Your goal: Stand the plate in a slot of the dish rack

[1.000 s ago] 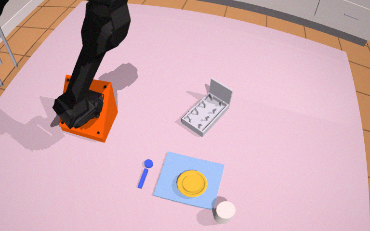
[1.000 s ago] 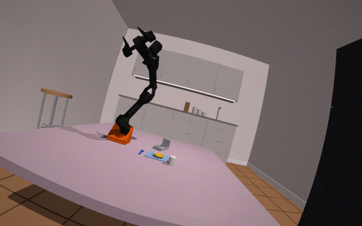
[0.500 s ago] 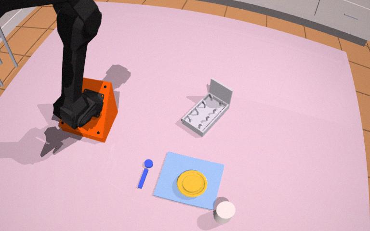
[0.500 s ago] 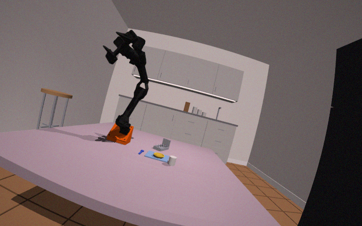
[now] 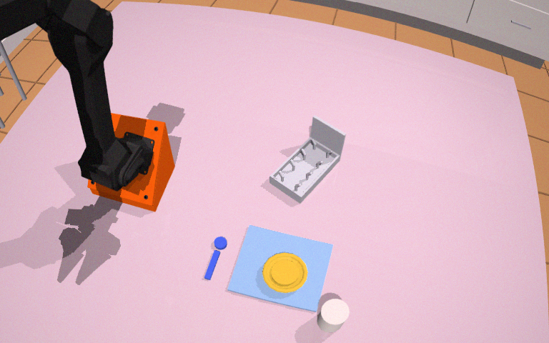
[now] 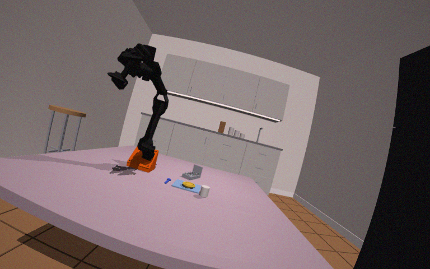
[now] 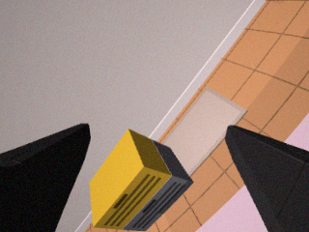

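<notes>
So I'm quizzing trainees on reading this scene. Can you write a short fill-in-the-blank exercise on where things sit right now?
1. The yellow plate lies flat on the blue ____.
2. The dish rack holds ____ plates.
3. The gripper is raised high over the table, its fingers ____ and holding nothing.
4. The white cup stands just off the mat, at the corner ____ from the spoon.

Missing words: mat; no; open; farthest
</notes>
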You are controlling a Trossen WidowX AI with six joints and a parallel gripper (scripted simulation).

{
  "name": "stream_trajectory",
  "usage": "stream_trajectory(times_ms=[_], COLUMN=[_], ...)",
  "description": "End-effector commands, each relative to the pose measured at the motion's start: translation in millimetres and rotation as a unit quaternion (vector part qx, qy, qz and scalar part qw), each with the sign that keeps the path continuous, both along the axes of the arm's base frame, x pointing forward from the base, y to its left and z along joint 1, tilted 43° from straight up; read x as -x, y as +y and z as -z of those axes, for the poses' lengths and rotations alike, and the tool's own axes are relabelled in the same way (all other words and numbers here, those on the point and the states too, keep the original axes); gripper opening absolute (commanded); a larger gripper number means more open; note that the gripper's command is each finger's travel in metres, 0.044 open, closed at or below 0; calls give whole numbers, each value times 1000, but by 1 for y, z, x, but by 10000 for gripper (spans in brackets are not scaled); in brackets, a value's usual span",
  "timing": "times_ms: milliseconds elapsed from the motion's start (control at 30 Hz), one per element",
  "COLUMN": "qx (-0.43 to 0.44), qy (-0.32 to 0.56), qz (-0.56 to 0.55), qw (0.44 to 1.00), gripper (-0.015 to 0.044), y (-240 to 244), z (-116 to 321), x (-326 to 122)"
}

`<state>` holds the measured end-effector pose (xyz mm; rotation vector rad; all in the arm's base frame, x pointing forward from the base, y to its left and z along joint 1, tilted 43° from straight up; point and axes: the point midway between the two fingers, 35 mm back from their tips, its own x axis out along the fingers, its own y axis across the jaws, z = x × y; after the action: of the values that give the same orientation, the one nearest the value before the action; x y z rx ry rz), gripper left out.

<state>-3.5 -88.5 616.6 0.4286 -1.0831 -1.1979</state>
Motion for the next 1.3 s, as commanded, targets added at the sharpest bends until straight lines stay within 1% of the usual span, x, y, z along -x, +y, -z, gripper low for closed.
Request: stream_trajectory(times_ms=[0, 333, 700, 1000, 1267], qx=[-48, -137, -198, -258, -300], qy=[13, 57, 140, 220, 288], qz=[-19, -54, -98, -134, -167], qw=[999, 987, 965, 931, 894], gripper=[400, 400, 400, 400, 400], y=[-35, -95, -138, -164, -174], z=[15, 53, 92, 138, 180], x=[-5, -28, -71, -117, -159])
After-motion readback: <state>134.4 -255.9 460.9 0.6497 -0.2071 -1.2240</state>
